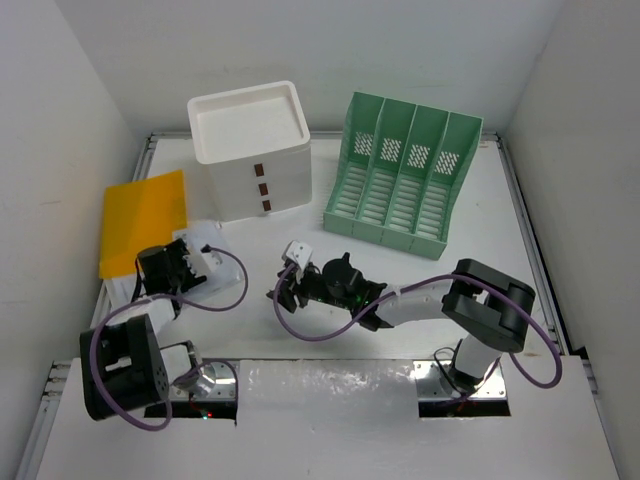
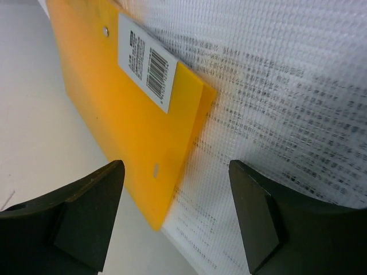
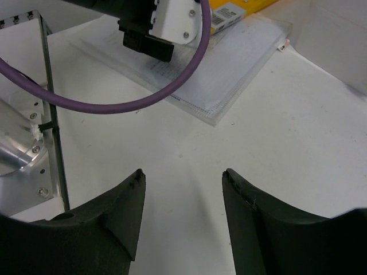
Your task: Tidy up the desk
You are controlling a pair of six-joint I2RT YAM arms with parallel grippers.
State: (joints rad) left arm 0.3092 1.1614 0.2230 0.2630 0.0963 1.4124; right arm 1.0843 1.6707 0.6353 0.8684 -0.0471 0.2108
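The desk (image 1: 490, 225) is the big white tabletop that floors the walled cell, metal rails along its sides, both arms bolted at its near edge. It is rigid and fixed, so nothing to grasp there; the handling is really about the flat items lying on it. It looks smooth, so thin things will likely slide instead of lifting. White drawer box (image 1: 250, 150) and green file rack (image 1: 400, 180) stand at the back, near each other, not touching. Orange folder (image 1: 145, 220) lies flat at far left, and its near corner seems to overlap a clear mesh pouch (image 2: 287, 103) holding printed sheets; a barcode label (image 2: 148, 63) sits on the folder. Left gripper (image 2: 175, 212) hangs low over that corner, jaws wide apart, nothing between them, no contact visible. Right gripper (image 3: 182, 217) is over bare desk near the middle, jaws apart, empty; the pouch's corner and the left arm's purple cable (image 3: 114, 100) are beyond it. Judgement: folder is light, thin and semi-stiff; pouch is floppy and slick, and its papers may shift. Best hold for the folder is probably the raised corner resting on the pouch, one finger under it. The risk is dragging the pouch along with it.
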